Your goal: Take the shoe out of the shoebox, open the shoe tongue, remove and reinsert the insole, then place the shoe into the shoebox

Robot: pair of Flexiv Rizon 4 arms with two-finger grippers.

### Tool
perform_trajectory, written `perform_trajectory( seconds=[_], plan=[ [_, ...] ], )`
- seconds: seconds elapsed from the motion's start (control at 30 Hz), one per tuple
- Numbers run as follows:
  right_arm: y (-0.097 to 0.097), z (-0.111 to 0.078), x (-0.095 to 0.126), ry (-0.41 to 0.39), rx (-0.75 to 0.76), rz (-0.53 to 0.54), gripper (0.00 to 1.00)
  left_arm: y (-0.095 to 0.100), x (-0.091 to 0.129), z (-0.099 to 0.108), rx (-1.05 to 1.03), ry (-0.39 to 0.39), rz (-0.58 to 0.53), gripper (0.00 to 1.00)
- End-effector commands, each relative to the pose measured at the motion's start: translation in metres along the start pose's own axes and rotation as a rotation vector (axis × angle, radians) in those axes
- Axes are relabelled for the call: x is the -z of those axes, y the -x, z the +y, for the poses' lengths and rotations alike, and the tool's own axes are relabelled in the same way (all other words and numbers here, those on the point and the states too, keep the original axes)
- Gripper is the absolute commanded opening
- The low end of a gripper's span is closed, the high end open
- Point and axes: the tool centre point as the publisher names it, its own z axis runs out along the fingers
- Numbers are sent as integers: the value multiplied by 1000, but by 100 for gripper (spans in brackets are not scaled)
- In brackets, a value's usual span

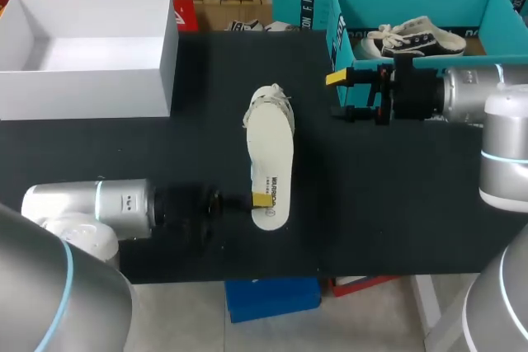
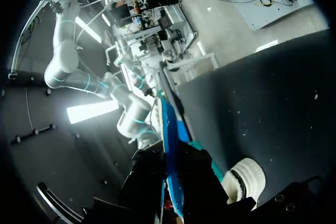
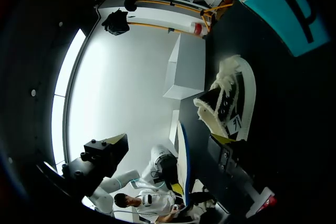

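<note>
A cream insole [image 1: 271, 154] hangs flat over the middle of the black table, with my left gripper [image 1: 262, 201] shut on its near end. Its far end reaches the black shoe with white laces [image 1: 273, 98], which it mostly hides in the head view. In the left wrist view the insole [image 2: 169, 140] shows edge-on with a blue underside between the dark fingers, beside the shoe's white toe cap [image 2: 244, 176]. My right gripper [image 1: 340, 95] is open to the shoe's right, in front of the teal shoebox [image 1: 342, 35]. Ahead of it in the right wrist view are the shoe [image 3: 231, 98] and the insole [image 3: 182, 153].
A second shoe [image 1: 417, 39] lies inside the teal shoebox at the back right. An open white box [image 1: 165, 47] stands at the back left. Bare black table surface [image 1: 396, 204] spreads in front of the right arm.
</note>
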Motion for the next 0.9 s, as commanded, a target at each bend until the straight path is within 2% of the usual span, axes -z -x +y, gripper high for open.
perform_trajectory(
  seconds=[0.03,0.4,0.9],
  plan=[
    [0,0,-1,2,-1,-2,100,-1,-11,17,0,-3,12,0],
    [0,0,-1,2,-1,-2,100,3,-9,45,-9,31,16,0],
    [0,0,-1,2,-1,-2,100,3,-12,47,-10,23,11,0]
  ],
)
